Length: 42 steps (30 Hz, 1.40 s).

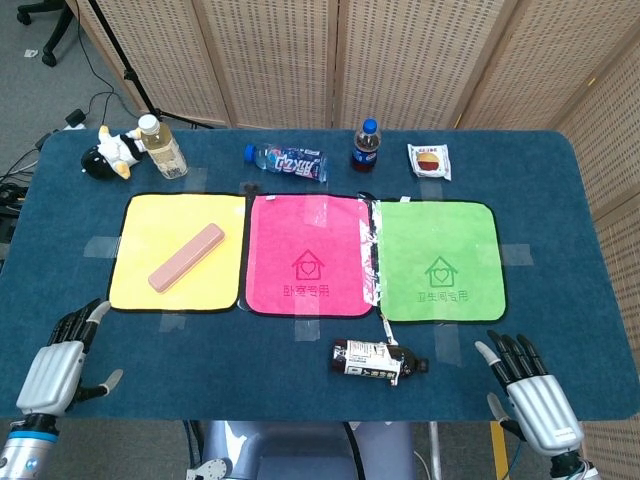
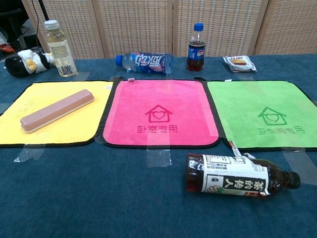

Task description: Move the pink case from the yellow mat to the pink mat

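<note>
Blue felt tabletop (image 1: pixel 300 360) is carrying the long pink plastic case (image 1: pixel 187 257) lying diagonally on the yellow cloth mat (image 1: pixel 150 230), left of the pink cloth mat (image 1: pixel 330 240); left hand (image 1: pixel 55 372) and right hand (image 1: pixel 533 398) are hovering at the lower frame corners, fingers apart, holding nothing.

Green mat (image 1: pixel 438 262), bottles (two toppled (image 2: pixel 237 179))

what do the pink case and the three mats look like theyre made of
Pink case: probably hard plastic, matte; smooth surface, a seam line along its side. Yellow mat, pink mat and green mat: soft towel-like cloth, judging by the fuzzy nap, with dark stitched edging.
</note>
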Tool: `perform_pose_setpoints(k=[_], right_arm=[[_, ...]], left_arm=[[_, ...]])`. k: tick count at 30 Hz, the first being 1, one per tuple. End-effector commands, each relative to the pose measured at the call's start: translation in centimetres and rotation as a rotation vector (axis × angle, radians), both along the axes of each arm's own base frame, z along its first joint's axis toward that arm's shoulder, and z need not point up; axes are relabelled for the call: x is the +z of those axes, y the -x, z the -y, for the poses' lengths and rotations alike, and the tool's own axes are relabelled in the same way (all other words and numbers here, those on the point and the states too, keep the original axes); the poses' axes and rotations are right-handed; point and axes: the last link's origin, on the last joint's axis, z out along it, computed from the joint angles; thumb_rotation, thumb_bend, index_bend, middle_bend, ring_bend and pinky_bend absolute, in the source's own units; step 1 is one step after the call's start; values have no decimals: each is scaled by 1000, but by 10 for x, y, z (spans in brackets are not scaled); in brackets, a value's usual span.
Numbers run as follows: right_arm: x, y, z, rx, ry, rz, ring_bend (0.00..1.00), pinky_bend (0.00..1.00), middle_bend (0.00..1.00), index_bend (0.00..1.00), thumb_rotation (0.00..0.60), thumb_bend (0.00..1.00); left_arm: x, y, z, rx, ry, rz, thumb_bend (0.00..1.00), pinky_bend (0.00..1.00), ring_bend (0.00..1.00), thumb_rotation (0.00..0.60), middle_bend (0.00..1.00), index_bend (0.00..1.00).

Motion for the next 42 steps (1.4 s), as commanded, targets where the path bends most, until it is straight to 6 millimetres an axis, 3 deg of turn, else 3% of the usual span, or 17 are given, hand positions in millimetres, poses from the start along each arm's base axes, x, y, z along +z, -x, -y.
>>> perform_pose_setpoints(k=[1,7,10,16,28,42], right_arm=[[-1,0,0,-1,-2,-4,0,0,0,83,600,517],[-2,1,1,-2,-4,-9,0,0,0,83,600,517],[-5,3,2,-10,-9,-16,0,0,0,83,600,517],[-8,6,5,-23,-17,-27,0,0,0,83,600,517],[-15,9,8,-39,-29,-49,0,0,0,83,600,517],[-19,12,9,-48,-36,-66,0,0,0,83,600,517]], left_arm=[[10,-17,-32,143,59,316,251,22,0,600,0,0],[18,-20,-62,239,124,479,253,21,0,600,0,0],[18,-19,-86,320,130,613,254,21,0,600,0,0],[15,-12,-112,405,176,674,258,21,0,600,0,0],[4,5,-147,505,195,668,268,21,0,600,0,0],[-5,19,-165,567,210,645,275,21,0,600,0,0]])
